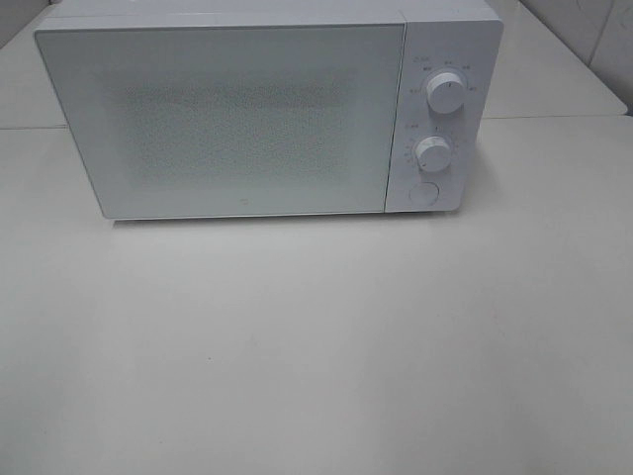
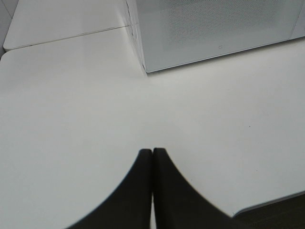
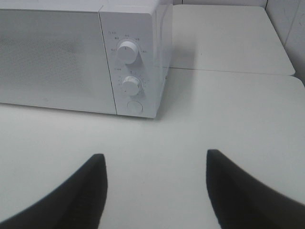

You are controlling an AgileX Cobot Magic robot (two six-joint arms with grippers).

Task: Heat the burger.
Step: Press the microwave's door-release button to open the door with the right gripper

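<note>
White microwave is sitting toward the far side of the white table, with its door lying closed and flush. The door's dotted panel is giving no view of the inside. On the high camera, the control strip is running down the right of the microwave's front: an upper knob, a lower knob just beneath it, and a round button at the bottom. A seam between two tabletops is running off beside the microwave's control end. The left gripper is hovering well back from the microwave's door-side corner; its dark fingers are pressing together tip to tip, clenched on nothing. The right gripper is facing the control strip from well back, with its two fingers standing wide apart, released, only table showing between them. The burger is not showing in any view; whether it is sitting behind the closed door cannot be told.
</note>
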